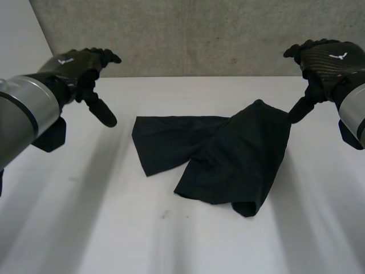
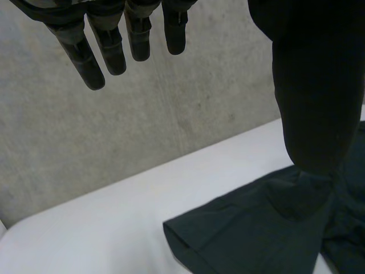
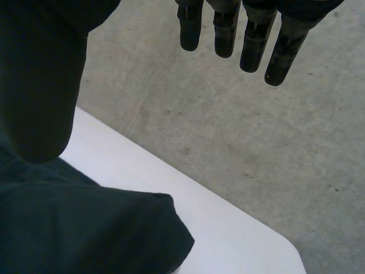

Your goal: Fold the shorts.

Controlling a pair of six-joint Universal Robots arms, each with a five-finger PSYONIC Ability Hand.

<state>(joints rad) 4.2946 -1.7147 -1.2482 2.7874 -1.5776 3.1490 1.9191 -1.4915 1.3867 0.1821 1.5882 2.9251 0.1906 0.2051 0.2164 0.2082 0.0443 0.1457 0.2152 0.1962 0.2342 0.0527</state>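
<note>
The shorts (image 1: 228,154) lay rumpled on the table (image 1: 114,240), partly doubled over. The left hand (image 1: 80,68) hovered well left of the shorts, the right hand (image 1: 325,60) just beside their right edge, both straight-fingered and empty. Smoothing the shorts flat before pinching any corner would serve best.

White worktop (image 1: 171,251), small dark speck (image 1: 165,215) on its near half. Grey concrete wall (image 1: 199,34) stands directly behind the worktop's far edge.
</note>
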